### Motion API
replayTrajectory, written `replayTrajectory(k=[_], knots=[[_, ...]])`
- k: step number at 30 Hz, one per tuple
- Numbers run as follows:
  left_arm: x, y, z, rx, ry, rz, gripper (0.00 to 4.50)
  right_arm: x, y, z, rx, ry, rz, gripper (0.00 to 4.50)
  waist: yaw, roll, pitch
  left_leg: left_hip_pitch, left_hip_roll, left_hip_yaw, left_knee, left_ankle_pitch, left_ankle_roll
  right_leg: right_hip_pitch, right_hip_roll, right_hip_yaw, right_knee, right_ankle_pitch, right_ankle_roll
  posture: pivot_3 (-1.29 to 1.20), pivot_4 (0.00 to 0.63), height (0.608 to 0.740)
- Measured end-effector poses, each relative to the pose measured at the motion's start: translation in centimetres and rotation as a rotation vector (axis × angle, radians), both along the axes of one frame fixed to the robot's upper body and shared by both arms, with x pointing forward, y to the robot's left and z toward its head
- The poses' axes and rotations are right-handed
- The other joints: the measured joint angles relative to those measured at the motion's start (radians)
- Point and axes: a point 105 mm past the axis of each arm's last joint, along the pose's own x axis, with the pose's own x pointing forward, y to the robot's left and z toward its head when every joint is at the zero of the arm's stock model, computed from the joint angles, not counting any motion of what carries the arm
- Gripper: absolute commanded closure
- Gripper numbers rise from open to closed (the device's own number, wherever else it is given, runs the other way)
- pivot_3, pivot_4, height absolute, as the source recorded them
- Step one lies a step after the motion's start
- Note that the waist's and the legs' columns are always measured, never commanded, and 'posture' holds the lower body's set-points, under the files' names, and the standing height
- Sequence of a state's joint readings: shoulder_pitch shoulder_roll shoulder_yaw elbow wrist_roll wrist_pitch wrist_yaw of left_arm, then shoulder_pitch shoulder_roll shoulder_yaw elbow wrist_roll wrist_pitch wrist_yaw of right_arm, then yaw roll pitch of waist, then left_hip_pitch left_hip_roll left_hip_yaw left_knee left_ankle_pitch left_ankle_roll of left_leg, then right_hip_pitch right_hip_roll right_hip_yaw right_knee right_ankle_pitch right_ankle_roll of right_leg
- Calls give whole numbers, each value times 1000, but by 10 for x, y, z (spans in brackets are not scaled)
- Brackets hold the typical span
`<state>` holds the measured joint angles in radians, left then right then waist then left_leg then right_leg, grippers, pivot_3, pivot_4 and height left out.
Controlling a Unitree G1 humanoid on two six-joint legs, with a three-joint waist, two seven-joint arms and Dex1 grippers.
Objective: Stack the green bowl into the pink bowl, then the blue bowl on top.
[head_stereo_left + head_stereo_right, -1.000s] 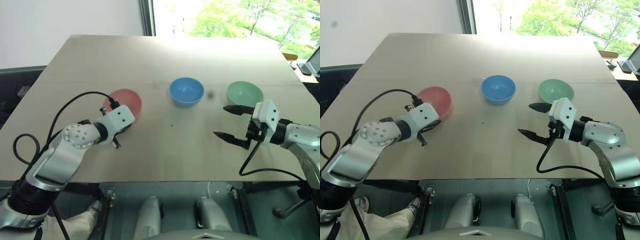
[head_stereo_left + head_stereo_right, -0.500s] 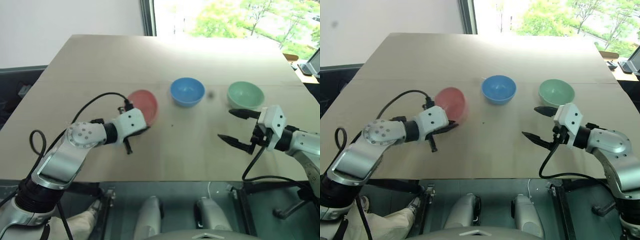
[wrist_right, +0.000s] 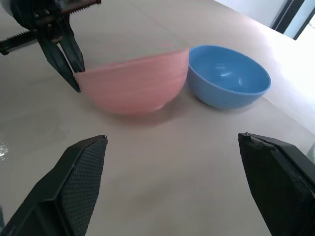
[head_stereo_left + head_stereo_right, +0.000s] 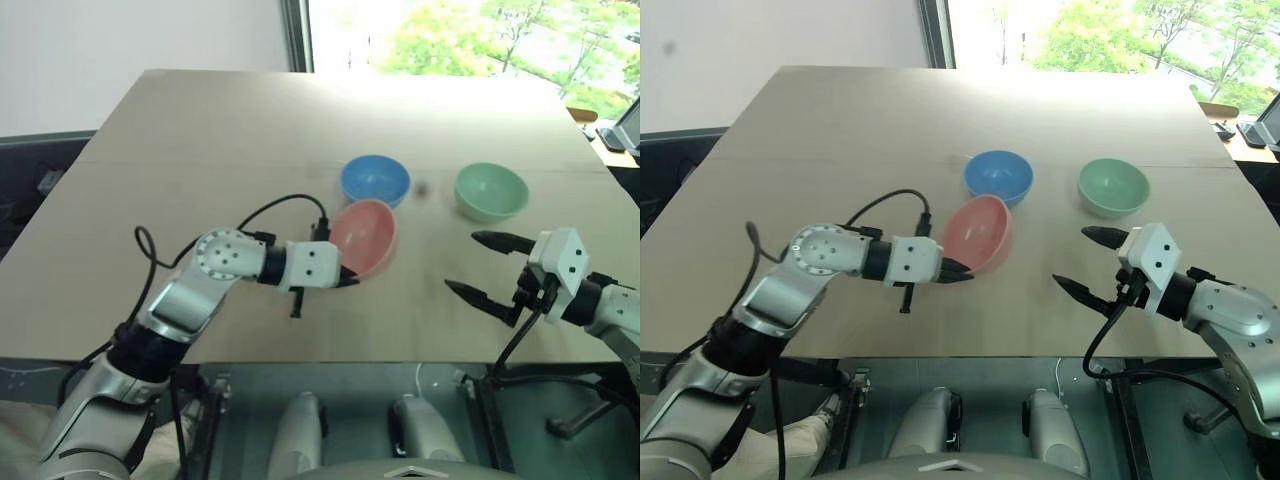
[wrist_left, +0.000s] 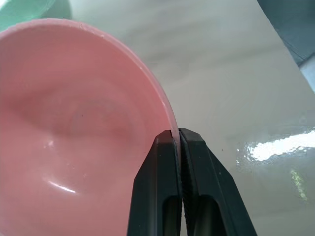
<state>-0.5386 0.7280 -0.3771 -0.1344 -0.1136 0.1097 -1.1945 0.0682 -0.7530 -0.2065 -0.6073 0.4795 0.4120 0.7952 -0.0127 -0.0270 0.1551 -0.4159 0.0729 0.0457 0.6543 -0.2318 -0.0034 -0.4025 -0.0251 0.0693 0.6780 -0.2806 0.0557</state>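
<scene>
The left gripper has its jaws clamped on the rim of the pink bowl, tilted mid-counter, near the blue bowl; the green bowl sits toward the right edge. The right gripper has jaws apart

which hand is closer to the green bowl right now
Right. The right hand hangs open just in front of the green bowl, not touching it. The left hand is farther away, across the table, pinching the pink bowl's near rim.
</scene>
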Motion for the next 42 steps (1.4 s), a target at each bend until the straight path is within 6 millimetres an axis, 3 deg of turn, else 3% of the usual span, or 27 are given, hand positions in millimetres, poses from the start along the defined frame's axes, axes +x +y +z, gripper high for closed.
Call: replayTrajectory(k=[1, 3, 6, 8, 12, 14, 17, 22, 23, 26, 27, 34, 35, 36, 42], knots=[[2, -3, 3, -4, 0, -13, 2557, -1, 0, 0, 0, -1, -4, 0, 0, 0, 0, 0, 0, 0, 0, 0, 0, 0, 0, 0, 0, 0, 0, 0, 150, 740], [2, -6, 7, -12, -2, -31, 1917, 0, -1, 0, 0, -3, -9, 0, 0, 0, 0, 0, 0, 0, 0, 0, 0, 0, 0, 0, 0, 0, 0, 0, 150, 740], [3, -8, 10, -27, -3, -28, 605, 0, -1, 0, 1, -2, -18, 0, 1, 0, 0, 0, 0, -1, 0, 0, 0, 0, 0, 0, 0, 0, 0, 0, 150, 740], [5, -7, 14, -53, -4, -5, 420, -1, -2, -1, 1, 1, -20, 0, 1, 0, 0, 0, 0, -1, 0, 0, 0, 0, 0, 0, 0, 0, 0, 0, 150, 740], [8, 2, 36, -179, 25, 94, 420, 0, -2, -1, -4, -4, -26, 0, -2, 0, 0, 0, 0, -1, 0, 0, 0, 0, 0, 0, 0, 0, 0, 0, 150, 740], [4, 16, 55, -316, 60, 192, 420, 6, -1, 1, -13, -32, -34, 0, -7, 0, 0, 1, 1, 0, 0, 0, 0, 0, 0, 0, 1, 0, 0, 0, 150, 740], [-4, 34, 67, -461, 99, 290, 420, 17, -1, 1, -41, -62, -49, 0, -8, 0, 0, 1, 1, 0, 0, 0, 0, 0, 0, 0, 1, 0, 0, 0, 150, 740], [-18, 63, 70, -586, 111, 456, 420, 47, -2, -4, -119, -79, -91, 0, 0, 0, 0, 1, 1, -1, 1, 0, 0, 1, 0, -1, 1, 0, 0, 0, 150, 740], [-22, 69, 71, -611, 120, 476, 420, 60, -4, -5, -157, -92, -116, 0, -1, 0, 0, 1, 1, 0, 1, 0, 0, 1, 0, 0, 1, 0, 0, 0, 150, 740], [-32, 78, 67, -639, 147, 517, 420, 95, -17, -7, -214, -97, -200, 0, -2, 0, 0, 2, 1, 1, 1, 0, 0, 1, 0, 0, 1, 0, 0, 0, 150, 740], [-34, 81, 65, -648, 164, 534, 190, 107, -18, -8, -218, -95, -221, 0, -3, 0, 0, 2, 1, 1, 1, 0, 0, 0, 0, 0, 1, 0, 0, 0, 150, 740], [-54, 91, 68, -687, 197, 551, 190, 152, -23, -26, -294, -52, -283, 0, 2, 0, 1, 0, 1, 1, 0, 0, 0, -1, -1, 0, 0, 0, -1, 0, 150, 740], [-55, 91, 68, -688, 202, 549, 0, 155, -24, -27, -294, -44, -287, 541, 1, 0, 1, 0, 1, 1, 0, 0, 0, -1, -1, 0, 0, 0, -1, 0, 150, 740], [-57, 90, 69, -692, 207, 545, 0, 157, -26, -28, -293, -30, -293, 636, 0, 0, 1, 0, 1, 1, 0, 0, 0, -1, -1, 0, 0, 0, -1, 0, 150, 740], [-61, 90, 74, -685, 217, 512, 0, 162, -34, -37, -299, 33, -320, 3292, -4, 1, 1, 1, 1, 1, 0, 0, 0, -1, -1, 0, 1, 0, -1, 0, 150, 740]])
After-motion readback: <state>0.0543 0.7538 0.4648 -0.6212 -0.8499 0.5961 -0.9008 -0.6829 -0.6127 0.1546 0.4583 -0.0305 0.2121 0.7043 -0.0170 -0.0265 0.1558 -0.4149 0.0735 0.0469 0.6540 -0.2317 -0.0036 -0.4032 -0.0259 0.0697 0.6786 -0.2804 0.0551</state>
